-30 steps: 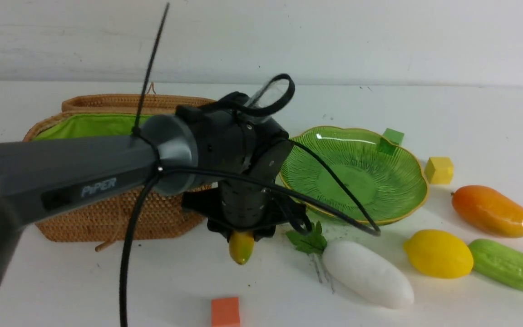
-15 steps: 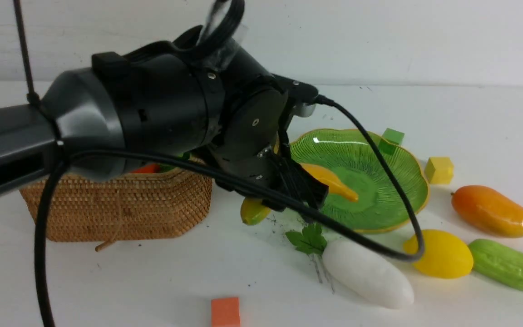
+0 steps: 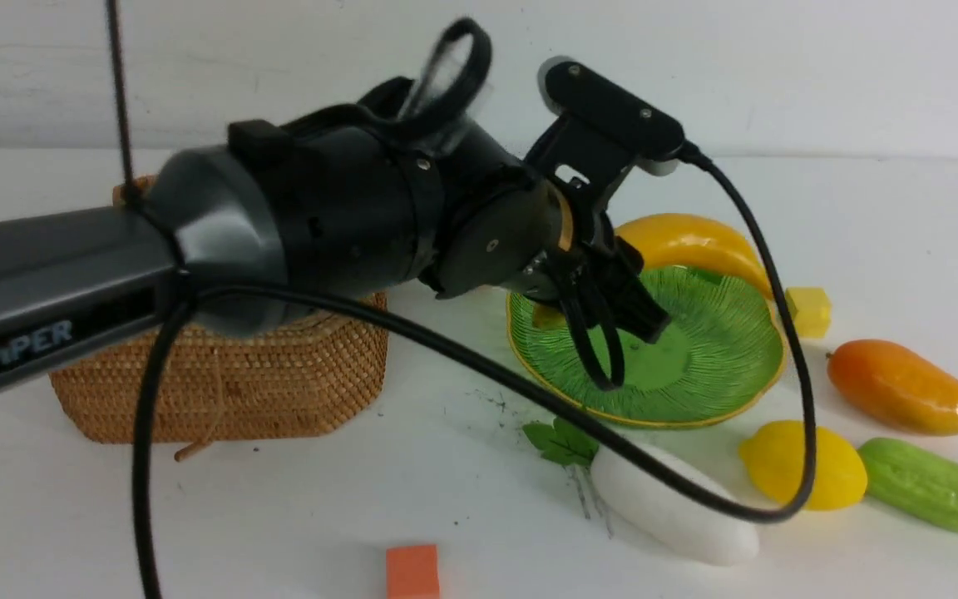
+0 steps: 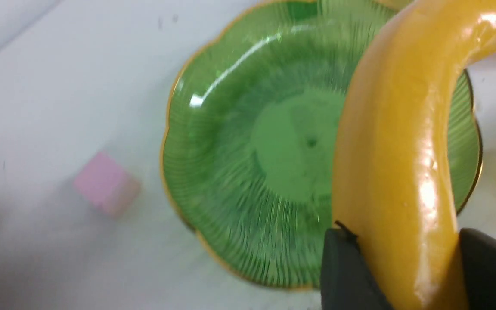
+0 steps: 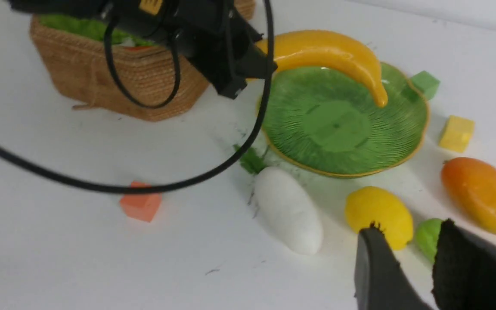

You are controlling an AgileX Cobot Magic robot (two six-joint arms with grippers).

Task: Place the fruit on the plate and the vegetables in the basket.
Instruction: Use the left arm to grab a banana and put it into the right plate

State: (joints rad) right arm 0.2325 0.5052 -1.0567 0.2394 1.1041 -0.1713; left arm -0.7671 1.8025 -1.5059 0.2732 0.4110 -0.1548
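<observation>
Banana (image 3: 695, 241): clamped near one end in the left end effector (image 4: 418, 269), aloft over the plate (image 3: 654, 420), long axis arcing from its 10 o'clock to 1 o'clock rim; right end effector (image 5: 411, 234) slightly apart, empty, farther off.

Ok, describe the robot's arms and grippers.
Left arm: grey tube lettered PIPER, bulky black wrist, a black cable looping loose beside it, a black camera bar on a bracket. Right gripper: only its black, rough-textured jaws show.
</observation>
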